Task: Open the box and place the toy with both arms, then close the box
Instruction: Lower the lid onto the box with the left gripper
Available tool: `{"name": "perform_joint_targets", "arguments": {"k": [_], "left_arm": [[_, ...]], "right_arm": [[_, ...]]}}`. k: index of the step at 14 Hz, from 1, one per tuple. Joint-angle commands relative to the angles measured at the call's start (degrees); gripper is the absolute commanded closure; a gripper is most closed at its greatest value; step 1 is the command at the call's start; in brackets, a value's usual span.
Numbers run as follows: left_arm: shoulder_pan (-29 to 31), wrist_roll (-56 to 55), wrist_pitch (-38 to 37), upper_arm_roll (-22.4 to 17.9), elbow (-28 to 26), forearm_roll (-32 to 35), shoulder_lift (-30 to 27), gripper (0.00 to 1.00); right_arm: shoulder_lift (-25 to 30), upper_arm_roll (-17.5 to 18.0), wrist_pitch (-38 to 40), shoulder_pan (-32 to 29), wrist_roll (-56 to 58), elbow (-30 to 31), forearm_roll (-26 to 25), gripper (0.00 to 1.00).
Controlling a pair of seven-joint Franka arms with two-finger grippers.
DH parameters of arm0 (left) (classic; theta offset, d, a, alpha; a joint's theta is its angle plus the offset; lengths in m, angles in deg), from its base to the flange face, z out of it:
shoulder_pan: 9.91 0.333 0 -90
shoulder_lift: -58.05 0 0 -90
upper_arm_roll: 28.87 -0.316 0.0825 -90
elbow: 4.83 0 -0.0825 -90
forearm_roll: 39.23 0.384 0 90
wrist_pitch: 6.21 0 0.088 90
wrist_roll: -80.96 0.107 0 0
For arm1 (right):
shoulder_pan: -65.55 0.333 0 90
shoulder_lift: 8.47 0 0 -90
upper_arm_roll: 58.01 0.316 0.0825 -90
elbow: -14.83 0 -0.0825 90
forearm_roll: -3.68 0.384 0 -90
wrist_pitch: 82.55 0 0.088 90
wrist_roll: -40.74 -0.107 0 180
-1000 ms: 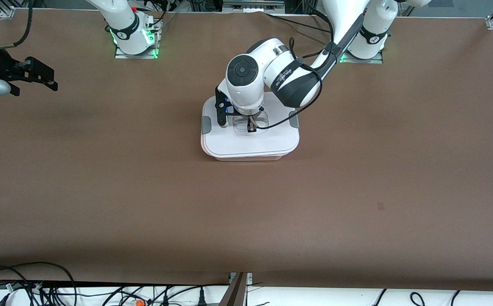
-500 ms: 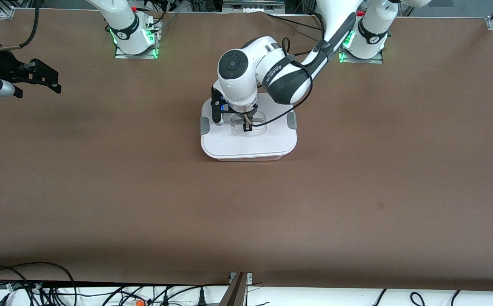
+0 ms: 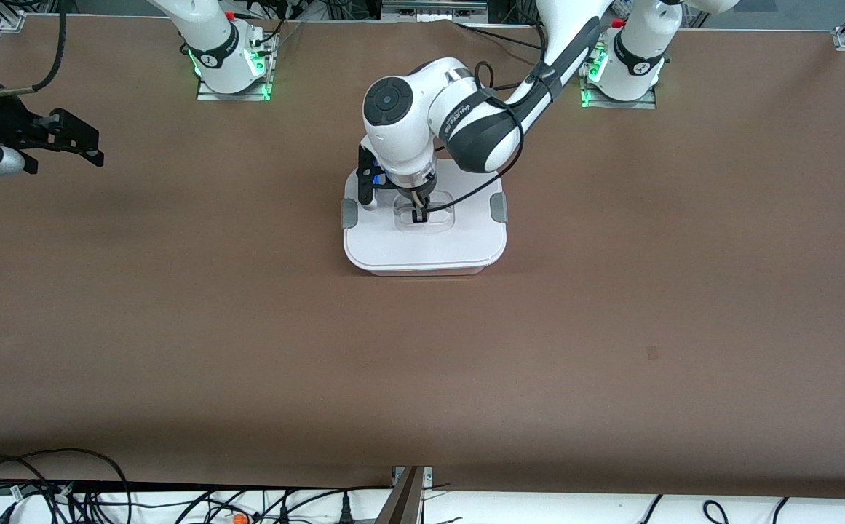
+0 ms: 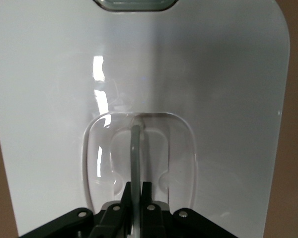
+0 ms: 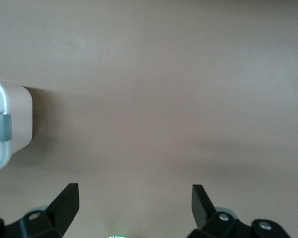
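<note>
While left gripper [image 3: 419, 215] pinches handle [image 4: 135, 148] at centre of lid [image 3: 422, 244], seat lid squarely on box [image 5: 21, 119] before release. Right gripper [image 5: 134, 198] waits, fingers apart, toward right arm's end of table from box. Toy unseen.

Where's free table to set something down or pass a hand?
Free: the wide brown table between the box and the front camera, and at both ends beside the box. Crowded: over the lid, where the left gripper pinches the handle. The right gripper waits, jaws open, over its table end.
</note>
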Motion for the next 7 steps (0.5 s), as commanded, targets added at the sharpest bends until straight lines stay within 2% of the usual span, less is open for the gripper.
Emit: {"name": "perform_joint_targets", "arguments": {"k": [1, 4, 7], "left_arm": [[-0.3, -1.7, 0.1, -0.3, 1.6, 1.1, 1.2, 0.00], [3.6, -1.6, -1.4, 0.1, 1.7, 0.5, -1.0, 0.00], [9.0, -1.5, -7.4, 0.1, 7.1, -2.6, -2.5, 0.00]], "right_arm": [[-0.9, 0.5, 1.0, -0.5, -0.9, -1.9, 0.0, 0.00], [-0.8, 0.3, 1.3, -0.8, -0.8, -1.8, 0.0, 0.00], [-0.8, 0.3, 1.7, -0.8, -0.9, -1.7, 0.1, 0.00]]}}
